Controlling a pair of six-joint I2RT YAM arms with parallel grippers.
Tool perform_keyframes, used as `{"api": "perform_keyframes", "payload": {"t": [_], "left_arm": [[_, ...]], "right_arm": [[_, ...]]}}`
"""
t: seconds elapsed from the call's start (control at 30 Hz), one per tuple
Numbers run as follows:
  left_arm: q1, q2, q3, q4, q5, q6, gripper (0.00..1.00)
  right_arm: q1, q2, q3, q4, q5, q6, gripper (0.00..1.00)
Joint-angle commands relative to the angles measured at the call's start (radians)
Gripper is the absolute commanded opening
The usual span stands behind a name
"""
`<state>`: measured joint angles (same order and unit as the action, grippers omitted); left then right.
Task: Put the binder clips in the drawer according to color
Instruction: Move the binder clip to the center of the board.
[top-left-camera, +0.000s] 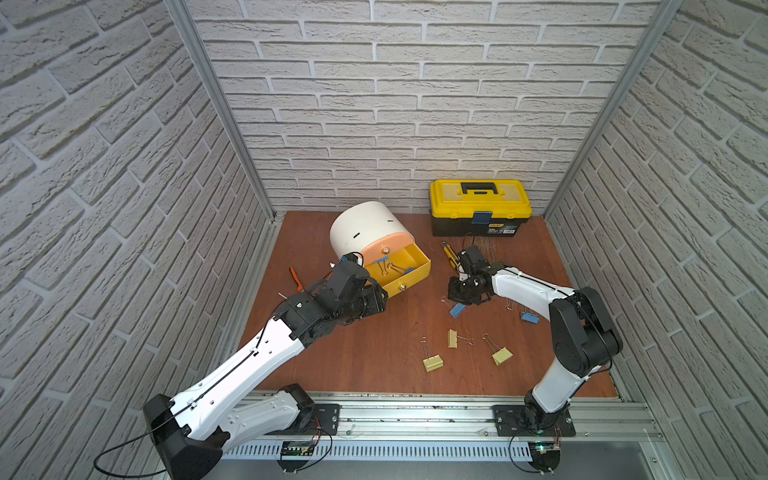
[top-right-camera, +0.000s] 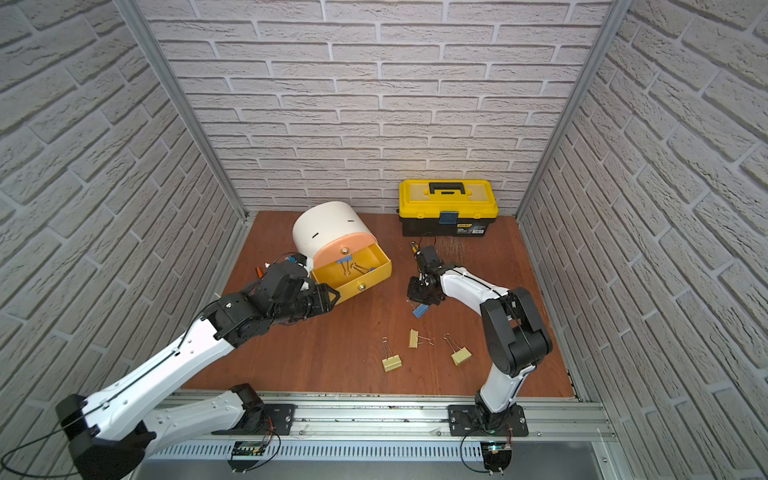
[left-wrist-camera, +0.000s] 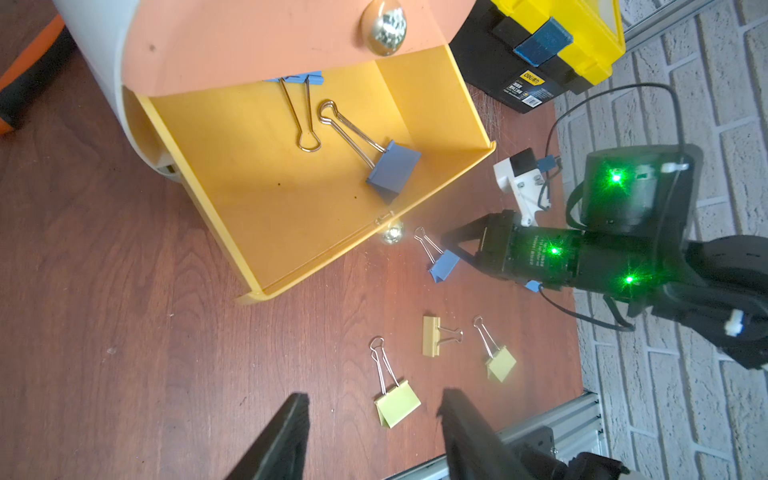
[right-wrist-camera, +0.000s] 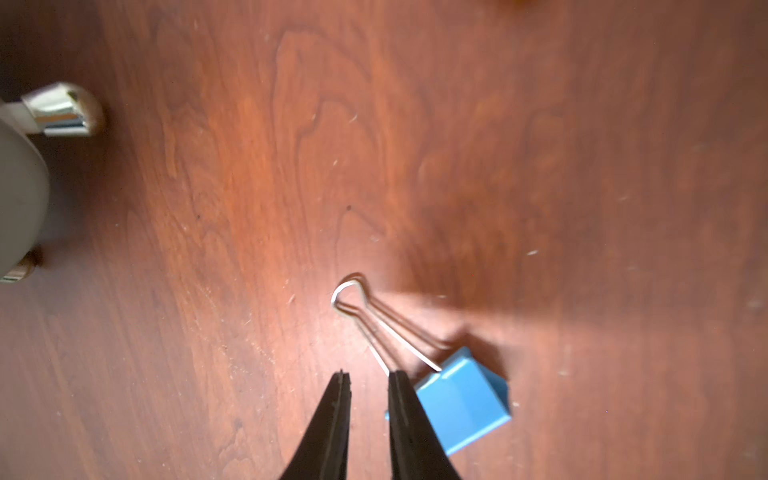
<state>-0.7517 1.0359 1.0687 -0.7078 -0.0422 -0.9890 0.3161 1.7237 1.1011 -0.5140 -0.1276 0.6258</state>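
The right gripper (right-wrist-camera: 369, 384) hangs over the wooden table (top-left-camera: 374, 357) with its jaws a narrow gap apart and nothing between them, a blue binder clip (right-wrist-camera: 465, 399) lying on the wood just beside one fingertip. The left gripper (left-wrist-camera: 374, 419) stands parted and empty near the yellow drawer (top-left-camera: 409, 276), which is pulled out of the white cabinet (top-left-camera: 365, 226) at about 11 o'clock on the table (two blue clips (left-wrist-camera: 392, 170) lie inside). Three pale yellow clips (top-left-camera: 433, 363) lie toward 5 o'clock, another blue clip (top-left-camera: 530, 318) at 3 o'clock, and the yellow-black toolbox (top-left-camera: 480, 205) sits at 1 o'clock.
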Motion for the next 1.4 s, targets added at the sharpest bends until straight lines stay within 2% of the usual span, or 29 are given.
{"api": "perform_keyframes", "payload": {"t": [0.0, 0.17, 0.23, 0.33, 0.5, 0.8, 1.37], "left_arm": [[0.010, -0.017, 0.009, -0.007, 0.010, 0.015, 0.56], [0.014, -0.013, 0.012, -0.008, 0.019, 0.019, 0.56], [0.015, -0.011, 0.014, -0.008, 0.021, 0.021, 0.56], [0.016, -0.010, 0.014, -0.007, 0.026, 0.022, 0.56], [0.017, -0.010, 0.013, -0.006, 0.025, 0.023, 0.56], [0.018, -0.009, -0.002, 0.007, 0.030, 0.015, 0.56], [0.017, 0.013, -0.006, 0.038, 0.039, 0.009, 0.56]], "right_arm": [[-0.033, -0.033, 0.014, -0.019, 0.025, -0.035, 0.22], [-0.054, -0.008, 0.022, -0.021, 0.021, -0.043, 0.24], [-0.055, 0.004, 0.022, -0.016, 0.018, -0.044, 0.36], [-0.055, 0.016, 0.020, -0.010, 0.016, -0.044, 0.44], [-0.057, 0.029, 0.014, -0.009, 0.015, -0.053, 0.53], [-0.055, 0.060, -0.013, 0.017, -0.066, -0.076, 0.58], [-0.038, -0.010, -0.099, 0.004, -0.087, -0.114, 0.59]]}}
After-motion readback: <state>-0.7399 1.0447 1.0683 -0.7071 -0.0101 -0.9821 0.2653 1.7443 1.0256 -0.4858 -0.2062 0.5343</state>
